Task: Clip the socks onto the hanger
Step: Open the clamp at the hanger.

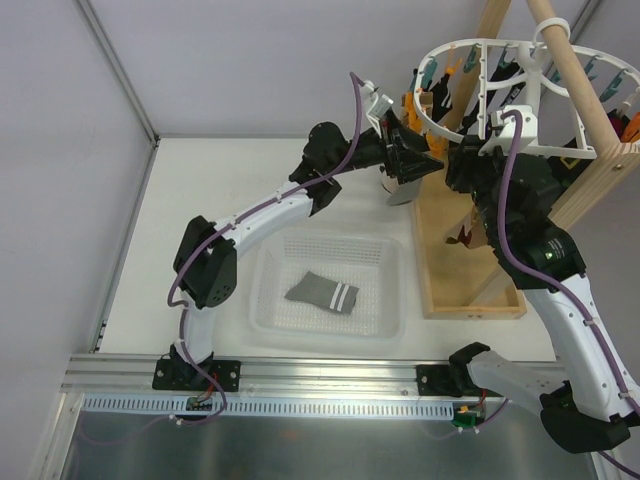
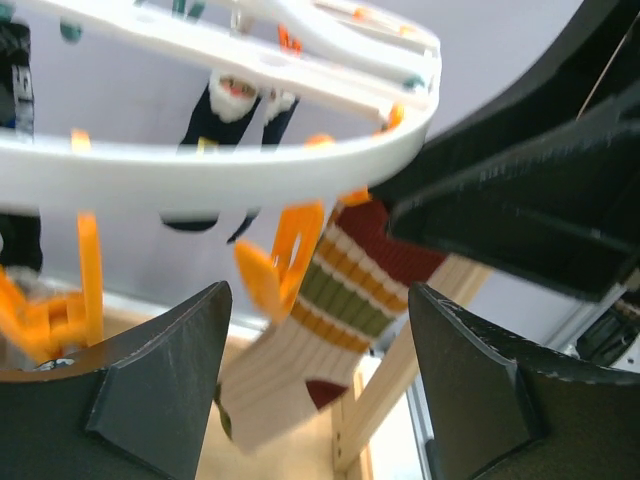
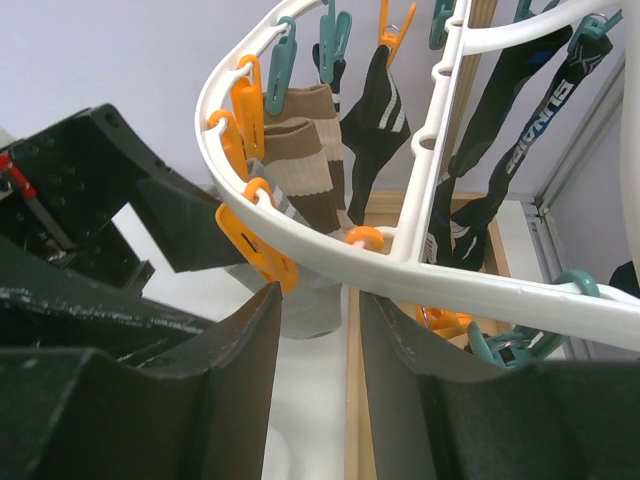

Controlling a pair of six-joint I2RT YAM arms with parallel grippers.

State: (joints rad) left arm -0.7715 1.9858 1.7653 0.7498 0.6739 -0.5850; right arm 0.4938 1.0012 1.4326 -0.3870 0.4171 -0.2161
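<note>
The white oval hanger [image 1: 480,50] hangs at the back right, with orange and teal clips on its ring. One grey sock [image 1: 322,292] with two white stripes lies in the white mesh basket [image 1: 262,300]. The other grey sock [image 1: 405,188] hangs from an orange clip [image 3: 250,245] on the ring's near-left edge; it also shows in the right wrist view [image 3: 315,305]. My left gripper [image 1: 410,150] is open and empty just below the ring [image 2: 200,165], near an orange clip [image 2: 285,255]. My right gripper [image 1: 458,158] is open and empty under the ring [image 3: 330,255], beside the hanging sock.
A wooden pole frame [image 1: 560,40] with a wooden base tray [image 1: 470,290] carries the hanger. Black socks [image 3: 500,120] and a beige striped sock [image 2: 330,310] hang from other clips. A metal rail [image 1: 320,375] runs along the table's near edge.
</note>
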